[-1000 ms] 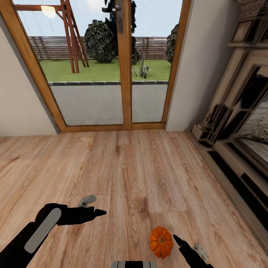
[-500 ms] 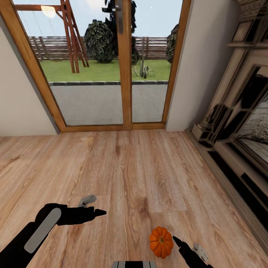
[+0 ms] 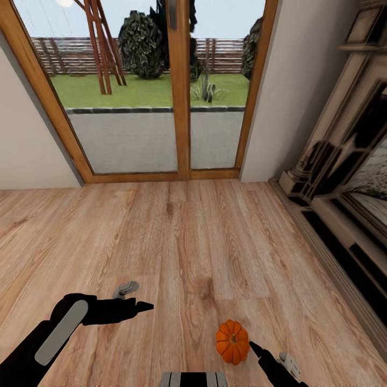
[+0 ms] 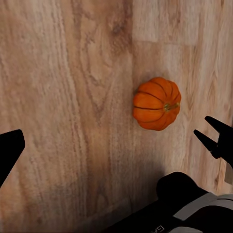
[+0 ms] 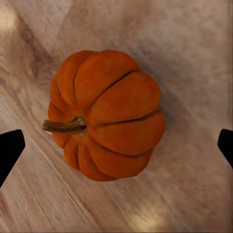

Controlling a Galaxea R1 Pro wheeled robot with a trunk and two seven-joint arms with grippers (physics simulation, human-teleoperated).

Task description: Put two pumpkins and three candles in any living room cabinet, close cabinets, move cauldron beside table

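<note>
An orange ribbed pumpkin (image 3: pixel 232 342) with a short dark stem sits on the wooden floor, low in the head view. My right gripper (image 3: pixel 271 356) is open just to its right, fingertips close to it but apart from it. In the right wrist view the pumpkin (image 5: pixel 107 114) lies between the spread fingers of the right gripper (image 5: pixel 116 145), untouched. My left gripper (image 3: pixel 134 297) hovers open over bare floor well to the left. The left wrist view looks across at the pumpkin (image 4: pixel 156 103). The candles, cabinet, cauldron and table are out of view.
A wood-framed glass patio door (image 3: pixel 180 97) stands ahead, with pale walls either side. An ornate fireplace surround (image 3: pixel 344 183) runs along the right, its base edge reaching toward me. Open wooden floor (image 3: pixel 183 236) lies between the door and my arms.
The whole head view has shifted, so the door and pumpkin sit slightly higher in the picture: the camera moved. Both grippers keep their pose and stay open.
</note>
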